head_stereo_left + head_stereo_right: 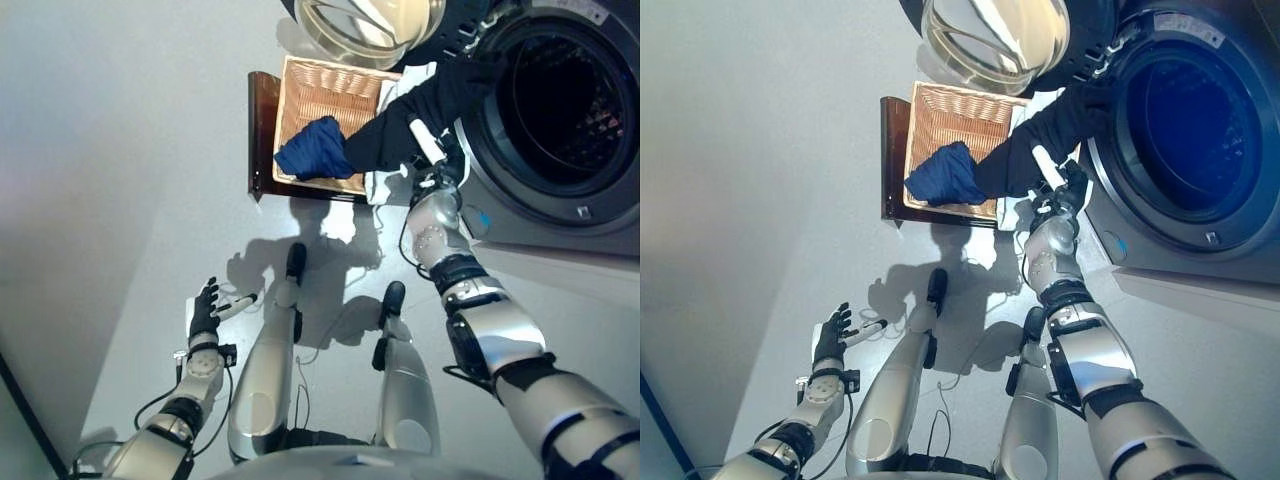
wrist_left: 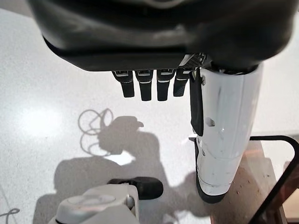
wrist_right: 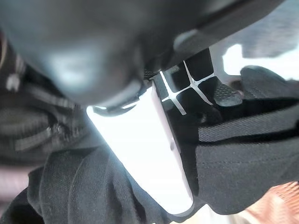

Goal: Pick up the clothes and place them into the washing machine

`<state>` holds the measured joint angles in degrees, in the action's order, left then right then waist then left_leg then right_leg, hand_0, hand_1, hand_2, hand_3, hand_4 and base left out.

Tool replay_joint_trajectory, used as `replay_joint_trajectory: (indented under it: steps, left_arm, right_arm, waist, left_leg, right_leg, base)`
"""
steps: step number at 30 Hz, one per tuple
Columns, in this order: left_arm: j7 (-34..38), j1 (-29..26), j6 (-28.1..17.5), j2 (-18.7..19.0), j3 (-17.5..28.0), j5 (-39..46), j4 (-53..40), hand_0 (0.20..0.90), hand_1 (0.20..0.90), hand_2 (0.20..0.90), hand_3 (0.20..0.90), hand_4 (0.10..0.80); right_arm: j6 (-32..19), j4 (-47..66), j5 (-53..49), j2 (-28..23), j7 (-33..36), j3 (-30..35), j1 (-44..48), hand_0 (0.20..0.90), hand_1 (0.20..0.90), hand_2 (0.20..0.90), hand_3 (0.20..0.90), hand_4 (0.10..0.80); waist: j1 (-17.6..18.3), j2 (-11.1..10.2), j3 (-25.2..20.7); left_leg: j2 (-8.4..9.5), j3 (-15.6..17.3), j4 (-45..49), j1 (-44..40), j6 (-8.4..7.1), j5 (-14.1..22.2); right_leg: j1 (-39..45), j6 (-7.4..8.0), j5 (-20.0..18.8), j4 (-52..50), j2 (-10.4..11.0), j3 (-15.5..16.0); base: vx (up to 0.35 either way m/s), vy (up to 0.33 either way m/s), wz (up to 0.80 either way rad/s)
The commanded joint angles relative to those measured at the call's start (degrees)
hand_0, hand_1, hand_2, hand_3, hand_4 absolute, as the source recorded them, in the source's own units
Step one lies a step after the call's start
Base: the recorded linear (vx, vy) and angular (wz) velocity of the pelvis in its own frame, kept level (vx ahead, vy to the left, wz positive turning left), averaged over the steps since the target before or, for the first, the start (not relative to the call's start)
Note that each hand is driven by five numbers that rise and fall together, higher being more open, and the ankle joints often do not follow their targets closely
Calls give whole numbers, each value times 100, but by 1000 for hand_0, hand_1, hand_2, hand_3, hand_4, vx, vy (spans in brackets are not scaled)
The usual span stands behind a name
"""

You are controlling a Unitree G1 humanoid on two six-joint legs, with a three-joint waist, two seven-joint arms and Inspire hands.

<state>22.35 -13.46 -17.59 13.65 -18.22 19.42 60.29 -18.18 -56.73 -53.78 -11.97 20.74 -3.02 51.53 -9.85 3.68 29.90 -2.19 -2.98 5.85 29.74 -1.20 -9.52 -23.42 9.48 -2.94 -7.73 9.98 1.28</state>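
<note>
On the left, the left robot hand [image 1: 205, 308] hangs low over the pale floor [image 1: 110, 180], fingers straight and spread, holding nothing; its wrist view shows the fingers [image 2: 145, 87] and the white-covered thumb [image 2: 224, 140] extended over bare floor. Wide open floor lies to the left and near side of it.

In the far middle stands one wicker basket [image 1: 320, 90] on a dark brown tray [image 1: 262, 130], whose left edge shows beyond the basket's. Three pieces of clothing are in view. One blue cloth [image 1: 315, 148] lies bunched at the basket's near edge. One black garment [image 1: 425, 110] stretches from the basket's right rim across towards the washing machine [image 1: 520, 215], with a white cloth showing at its edges beside the basket.

The right robot hand [image 1: 1055, 195] reaches up to the black garment between basket and machine; in its wrist view the black fabric [image 3: 243, 158] bunches round the white thumb and dark fingers, so it is gripping that garment.

On the right, the machine's round drum opening [image 1: 570, 105] is dark and open, and its glass door [image 1: 365, 25] is swung out at the far edge above the basket. The garment's far end lies at the opening's left rim.
</note>
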Motion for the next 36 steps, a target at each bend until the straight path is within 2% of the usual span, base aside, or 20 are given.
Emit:
replay_joint_trajectory:
  steps: [1, 5, 12, 21, 31, 36]
  left_arm:
    - [27, 298, -56, -176, 63, -29, 284, 900, 900, 900, 900, 800]
    - [-33, 372, -77, -237, 18, -3, 254, 900, 900, 900, 900, 800]
    - [-147, 498, -77, -307, -37, 66, 290, 900, 900, 900, 900, 800]
    - [-310, 618, -115, -327, -148, 207, 225, 900, 900, 900, 900, 800]
    - [-469, 675, -175, -271, -286, 313, 190, 900, 900, 900, 900, 800]
    - [-514, 641, -185, -223, -353, 326, 206, 900, 900, 900, 900, 800]
  right_arm:
    - [-824, 1026, -402, -286, -449, 282, -67, 200, 200, 200, 200, 300]
    - [-951, 1089, -748, -239, -539, 525, -222, 200, 200, 200, 200, 300]
    - [-1077, 1066, -1213, -495, -617, 888, -248, 200, 200, 200, 200, 300]
    - [-1115, 856, -1691, -1167, -719, 1127, 180, 200, 200, 200, 200, 300]
    - [-698, -203, -1603, -2257, -715, 854, 1103, 200, 200, 200, 200, 300]
    - [-335, -824, -1295, -2736, -770, 405, 1620, 200, 200, 200, 200, 300]
  waist:
    - [77, 473, -366]
    - [113, 566, -392]
    - [195, 737, -443]
    - [266, 928, -457]
    - [237, 1035, -487]
    - [200, 1032, -472]
  left_leg:
    - [95, 142, 115, 73, -306, 191]
    - [99, 162, 113, 38, -306, 207]
    - [105, 220, 95, -9, -313, 217]
    - [116, 315, 104, -14, -329, 225]
    - [113, 364, 86, -16, -343, 212]
    - [98, 359, 51, -5, -355, 177]
  right_leg:
    - [231, -353, 845, -676, -129, -148]
    - [241, -359, 861, -690, -125, -189]
    - [200, -354, 886, -745, -114, -275]
    - [96, -368, 928, -890, -117, -382]
    - [2, -359, 949, -985, -118, -447]
    - [-63, -363, 965, -1060, -148, -452]
  base:
    - [6, -6, -10]
    - [5, -9, -6]
    - [-4, -5, -8]
    - [-3, -2, -2]
    - [1, -2, -5]
    - [0, 0, 0]
